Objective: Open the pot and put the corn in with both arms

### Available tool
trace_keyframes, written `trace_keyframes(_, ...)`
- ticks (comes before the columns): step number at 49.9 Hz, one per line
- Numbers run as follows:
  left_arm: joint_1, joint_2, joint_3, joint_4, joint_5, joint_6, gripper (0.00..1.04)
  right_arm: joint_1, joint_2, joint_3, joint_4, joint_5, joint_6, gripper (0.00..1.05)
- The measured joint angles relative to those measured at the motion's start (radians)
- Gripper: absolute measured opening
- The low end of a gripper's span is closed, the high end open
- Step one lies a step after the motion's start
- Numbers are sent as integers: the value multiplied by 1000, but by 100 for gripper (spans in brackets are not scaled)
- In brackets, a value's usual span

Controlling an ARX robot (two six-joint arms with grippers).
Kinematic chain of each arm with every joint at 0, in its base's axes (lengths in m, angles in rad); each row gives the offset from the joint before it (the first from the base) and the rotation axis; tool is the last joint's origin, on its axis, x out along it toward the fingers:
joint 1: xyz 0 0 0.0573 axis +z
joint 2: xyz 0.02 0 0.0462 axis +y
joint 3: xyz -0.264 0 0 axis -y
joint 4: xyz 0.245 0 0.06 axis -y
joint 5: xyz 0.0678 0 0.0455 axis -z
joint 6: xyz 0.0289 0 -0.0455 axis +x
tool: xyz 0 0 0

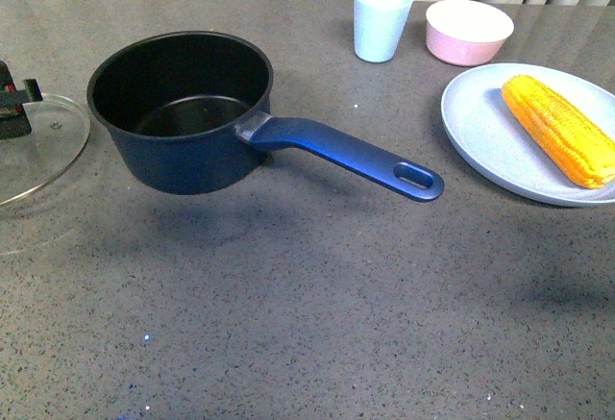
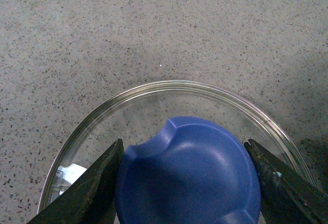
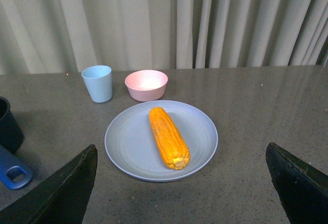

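Observation:
The dark blue pot (image 1: 183,117) stands uncovered on the grey table, its black inside empty and its long handle (image 1: 346,156) pointing right. Its glass lid (image 1: 38,146) lies at the far left, off the pot. My left gripper (image 2: 187,178) is shut on the lid's blue knob (image 2: 189,172), one finger on each side. The yellow corn (image 1: 560,129) lies on a pale blue plate (image 1: 480,127) at the right. My right gripper (image 3: 179,183) is open, hovering short of the plate (image 3: 128,142) with the corn (image 3: 168,137) ahead of its fingers.
A light blue cup (image 1: 381,21) and a small pink bowl (image 1: 468,32) stand at the back near the curtain. In the right wrist view the pot's wall (image 3: 7,126) and handle end (image 3: 13,172) show beside the plate.

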Motion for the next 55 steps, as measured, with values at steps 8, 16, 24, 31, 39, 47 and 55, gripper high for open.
trace_keyframes(8, -5, 22, 0, 17, 0, 0, 62, 0, 0, 0, 0, 0, 0, 96)
trace_keyframes(16, -5, 47, 0, 37, 2, 0, 62, 0, 0, 0, 0, 0, 0, 96)
trace_keyframes(24, -5, 77, -4, 74, 5, -6, 62, 0, 0, 0, 0, 0, 0, 96)
trace_keyframes(31, -5, 87, -8, 97, 8, -6, 62, 0, 0, 0, 0, 0, 0, 96)
trace_keyframes(39, -5, 98, -16, 122, 9, -4, 62, 0, 0, 0, 0, 0, 0, 96)
trace_keyframes(47, -5, 100, -32, 132, 21, -9, 79, 0, 0, 0, 0, 0, 0, 96)
trace_keyframes(55, -3, 94, -67, 133, 36, -26, 98, 0, 0, 0, 0, 0, 0, 96)
